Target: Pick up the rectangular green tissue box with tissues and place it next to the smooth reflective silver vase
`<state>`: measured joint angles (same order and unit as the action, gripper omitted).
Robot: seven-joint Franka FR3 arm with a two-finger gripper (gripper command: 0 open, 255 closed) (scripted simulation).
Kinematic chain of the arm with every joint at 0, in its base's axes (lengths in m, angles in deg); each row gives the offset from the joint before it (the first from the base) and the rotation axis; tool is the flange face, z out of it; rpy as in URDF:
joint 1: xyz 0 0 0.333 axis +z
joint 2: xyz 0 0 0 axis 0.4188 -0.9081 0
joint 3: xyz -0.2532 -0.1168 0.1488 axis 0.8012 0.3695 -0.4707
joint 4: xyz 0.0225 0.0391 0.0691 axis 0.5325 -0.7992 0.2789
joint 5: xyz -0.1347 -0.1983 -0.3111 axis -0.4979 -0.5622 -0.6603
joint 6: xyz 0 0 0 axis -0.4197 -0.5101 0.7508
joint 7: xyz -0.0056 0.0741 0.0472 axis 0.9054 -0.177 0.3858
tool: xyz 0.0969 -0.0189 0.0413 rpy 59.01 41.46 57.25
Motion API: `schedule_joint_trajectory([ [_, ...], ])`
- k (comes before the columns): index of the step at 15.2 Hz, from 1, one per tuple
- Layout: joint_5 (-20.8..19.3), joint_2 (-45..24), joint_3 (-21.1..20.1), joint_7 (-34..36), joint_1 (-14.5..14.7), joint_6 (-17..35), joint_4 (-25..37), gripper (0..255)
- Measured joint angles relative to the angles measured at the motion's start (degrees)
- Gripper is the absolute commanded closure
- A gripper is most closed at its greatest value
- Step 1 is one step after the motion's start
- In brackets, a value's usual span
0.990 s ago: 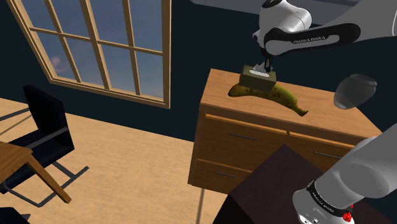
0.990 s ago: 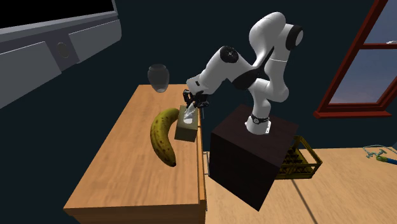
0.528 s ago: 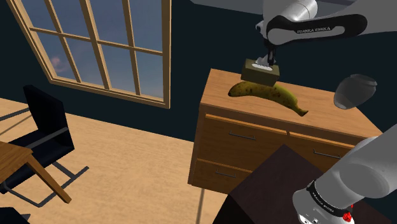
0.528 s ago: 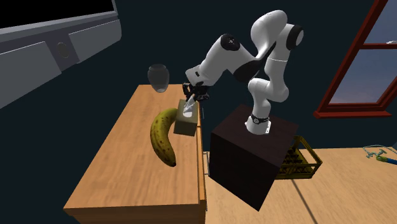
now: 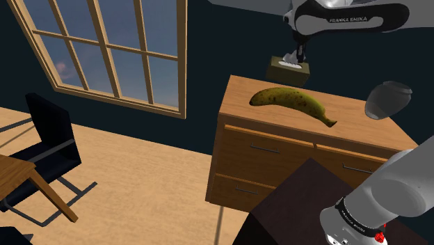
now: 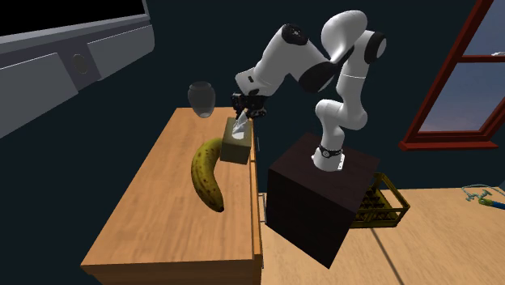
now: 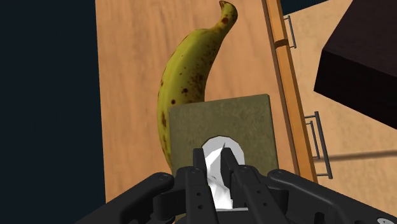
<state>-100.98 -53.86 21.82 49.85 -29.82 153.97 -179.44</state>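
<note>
An olive-green tissue box (image 5: 286,70) hangs in the air above the wooden dresser (image 5: 278,149), lifted clear of its top. My gripper (image 5: 299,61) is shut on it from above. In the wrist view the fingers (image 7: 197,181) clasp the white tissue (image 7: 219,159) sticking out of the box (image 7: 222,121). The rounded, reflective dark-grey vase (image 5: 387,99) stands at the dresser's end on the shoulder view's right. From the second exterior view the box (image 6: 235,148) hangs under the gripper (image 6: 241,125), a short way from the vase (image 6: 201,99).
A large spotted banana (image 5: 292,103) lies along the dresser top, below and beside the box (image 7: 188,70). The dark stand (image 6: 320,198) sits close to the dresser's drawer side. A window, a black chair (image 5: 49,143) and a table corner are off to the shoulder view's left.
The gripper has risen with the tissue box, which left the dresser top beside the banana and now hangs above it.
</note>
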Motion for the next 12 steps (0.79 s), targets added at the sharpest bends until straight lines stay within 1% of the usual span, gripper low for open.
schedule_joint_trajectory([
  [12, 0.8, -1.5, -0.5, -4.4, 0.2, -7.8, 10.4, 255],
])
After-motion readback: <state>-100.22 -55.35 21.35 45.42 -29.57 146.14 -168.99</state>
